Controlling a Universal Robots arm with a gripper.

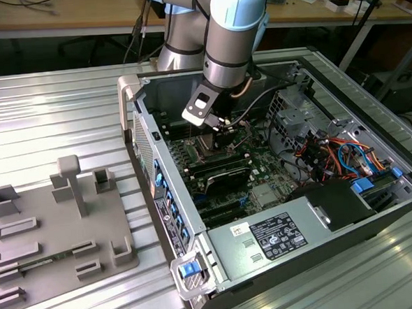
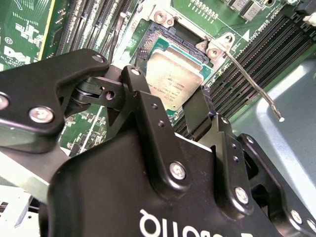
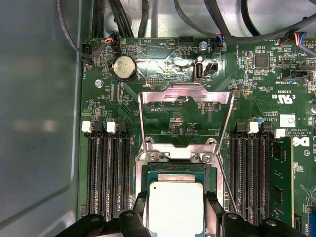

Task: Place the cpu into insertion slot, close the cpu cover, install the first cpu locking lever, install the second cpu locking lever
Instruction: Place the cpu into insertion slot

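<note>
While the tool (image 2: 165, 92) straddles the cpu (image 3: 176, 205) at the insertion slot (image 2: 159, 38) (can't tell if it's pinching or loose), you'll want it dead level, no forcing.

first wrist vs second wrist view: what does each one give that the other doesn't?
First wrist view: the cpu cover standing open behind the socket, a coin cell, and a memory stick seated in its slot.

Second wrist view: the black linkage of the claw up close, and a locking lever followed out to its free tip, not latched down.

In both wrist views: the cpu lying metal face up in the insertion slot, with the claw straddling it.
</note>
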